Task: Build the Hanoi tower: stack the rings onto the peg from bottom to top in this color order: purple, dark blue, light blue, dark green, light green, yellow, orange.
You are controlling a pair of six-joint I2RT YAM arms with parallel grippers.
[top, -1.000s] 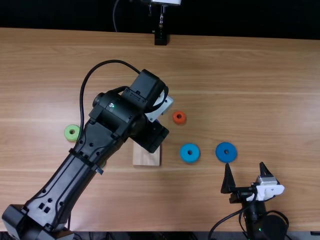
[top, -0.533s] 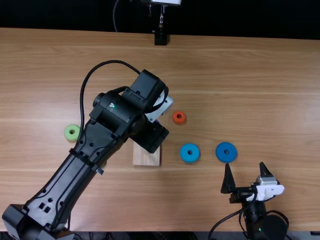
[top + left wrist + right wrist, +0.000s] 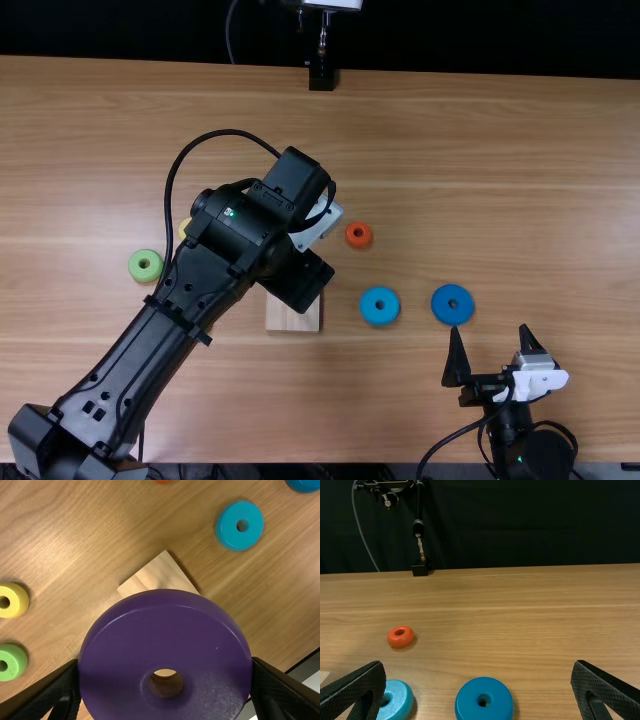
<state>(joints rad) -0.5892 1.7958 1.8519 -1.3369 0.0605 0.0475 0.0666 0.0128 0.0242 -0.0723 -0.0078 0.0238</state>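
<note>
Left gripper: in the top view we see it near the middle of the frame, over the wooden block; in the left wrist view its 2 fingers are closed on the purple ring, 1 at each side.
Purple ring: we find it in the left gripper, low in the left wrist frame, covering part of the block.
Right gripper: we see it at the lower right of the top frame, its 2 fingers spread wide.
Dark blue ring: on the table, right of the middle, just beyond the right gripper.
Light blue ring: flat on the wood, between the block and the dark blue ring, touching neither.
Orange ring: near the middle of the top frame, above the light blue ring.
Light green ring: at the left of the top frame, beside the left arm.
Yellow ring: at the left edge of the left wrist frame, near the light green ring; we see a sliver of it in the top view.
</note>
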